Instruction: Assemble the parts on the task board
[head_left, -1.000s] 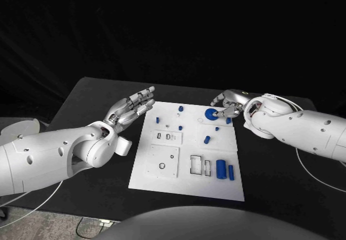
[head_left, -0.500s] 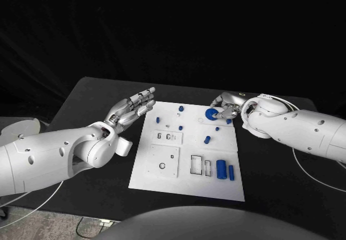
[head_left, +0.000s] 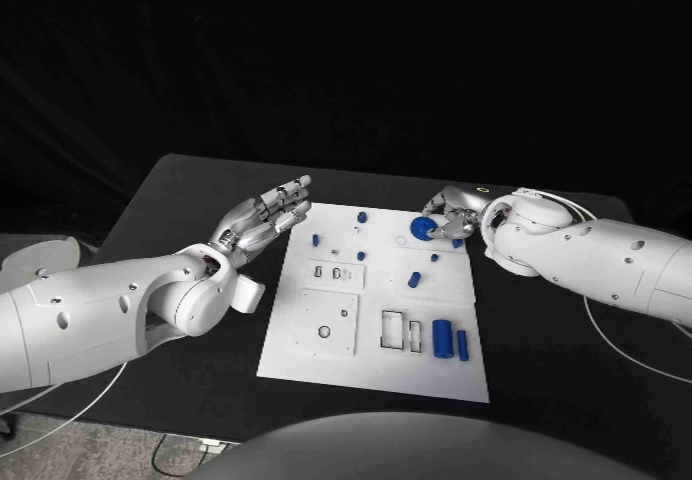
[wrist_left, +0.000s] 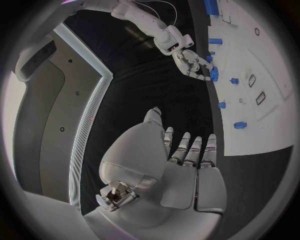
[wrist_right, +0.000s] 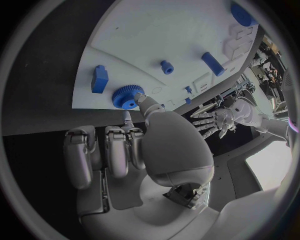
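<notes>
The blue gear (head_left: 421, 228) sits at about one o'clock on the task board (head_left: 375, 372), near its far right corner. The right hand (head_left: 454, 212) has a fingertip touching the gear's toothed rim; whether it actually grips it, I cannot tell. The gear looks small, rigid and light (probably plastic), and its teeth should give purchase, so a pinch across the rim seems best. A blue block (wrist_right: 99, 79) stands just beside it, crowding that side. The left hand (head_left: 263, 218) hovers with fingers spread, holding nothing, at the board's ten o'clock edge over bare bench (head_left: 173, 200).
</notes>
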